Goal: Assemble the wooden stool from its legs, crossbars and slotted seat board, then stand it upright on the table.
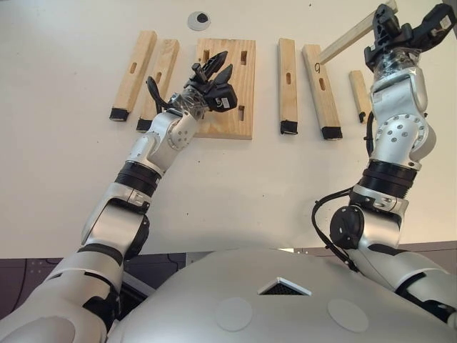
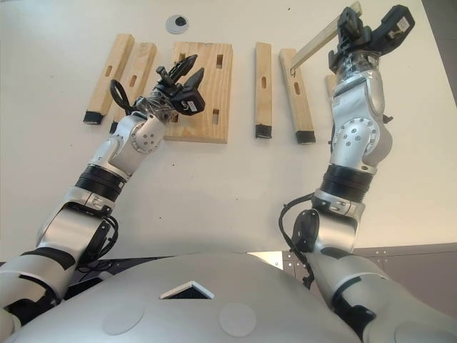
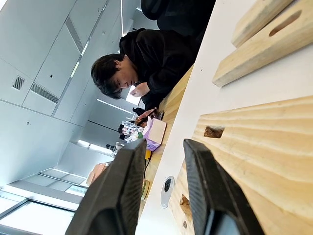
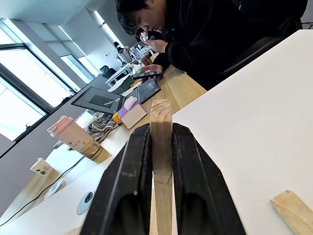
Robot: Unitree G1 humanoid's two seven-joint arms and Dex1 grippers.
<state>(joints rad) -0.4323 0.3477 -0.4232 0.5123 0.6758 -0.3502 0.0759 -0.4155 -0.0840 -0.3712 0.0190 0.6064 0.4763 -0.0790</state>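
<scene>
While the head camera looks down on the counter [image 1: 235, 179], the left end effector [image 1: 213, 70] hovers, spread apart, over the slotted seat board [image 1: 232, 118]. The board lies flat between two pairs of legs [image 1: 321, 89]. The right end effector [image 1: 382, 27] is raised over the far right of the counter, clamped on a long crossbar [image 1: 343, 44] close to one end, so most of the stick juts out toward the legs. A shorter crossbar [image 1: 359, 93] lies on the counter beneath it.

From the left wrist, the left fingers [image 3: 120, 191] stand apart with nothing between them, low over the board near a slot [image 3: 213, 131]; whether a tip touches the wood I cannot tell.

From the right wrist, the right fingers [image 4: 129, 186] press flat on two opposite faces of the long crossbar, which runs on past their tips.

All the pieces look like dry softwood: light, stiff and rough enough not to slip. Held near its end, the thin bar will probably lever in the grip when pushed into a slot, so a hold nearer the working end would suit it. The board is likely too wide to span; pinching one edge through its thickness seems best.
</scene>
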